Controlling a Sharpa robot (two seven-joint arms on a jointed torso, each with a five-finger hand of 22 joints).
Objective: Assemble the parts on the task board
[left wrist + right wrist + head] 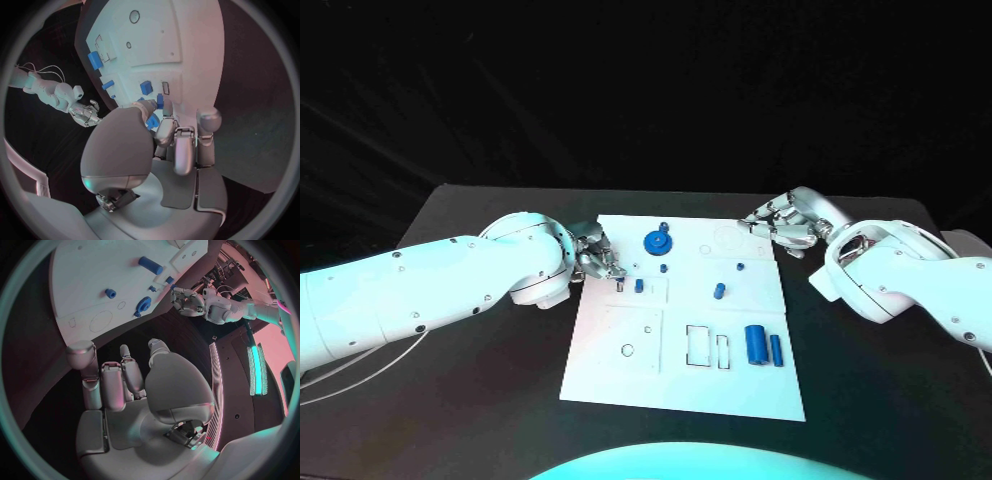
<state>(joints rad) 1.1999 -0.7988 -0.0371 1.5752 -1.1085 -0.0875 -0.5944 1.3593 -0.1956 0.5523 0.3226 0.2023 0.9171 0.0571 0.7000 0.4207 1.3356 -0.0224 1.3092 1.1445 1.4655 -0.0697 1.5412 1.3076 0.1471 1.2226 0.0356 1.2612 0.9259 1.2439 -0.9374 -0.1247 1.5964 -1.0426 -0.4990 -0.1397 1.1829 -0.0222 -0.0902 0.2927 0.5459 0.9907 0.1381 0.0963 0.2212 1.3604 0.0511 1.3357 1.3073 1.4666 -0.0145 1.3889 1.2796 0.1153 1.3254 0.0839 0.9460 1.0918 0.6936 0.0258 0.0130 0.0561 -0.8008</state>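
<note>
A: What's the left hand (593, 256) doing?
B: It sits at the task board's (682, 390) left edge, fingers bunched down by a small blue peg (639, 285); whether they pinch anything, I cannot tell.
A: And across the board?
B: A blue gear (655, 241) near the far edge, a short cylinder (720, 292) mid-board, two blue bars (763, 345) lying toward the right.
A: The right hand (788, 222)?
B: Off the board's far right corner over the black table (473, 400), fingers loosely curled, holding nothing

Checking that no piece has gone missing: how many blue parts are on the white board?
9: gear near the far edge, small peg, two by the left hand at and, pegs and, paired cylinders counted as two. Others may be hidden.
</note>
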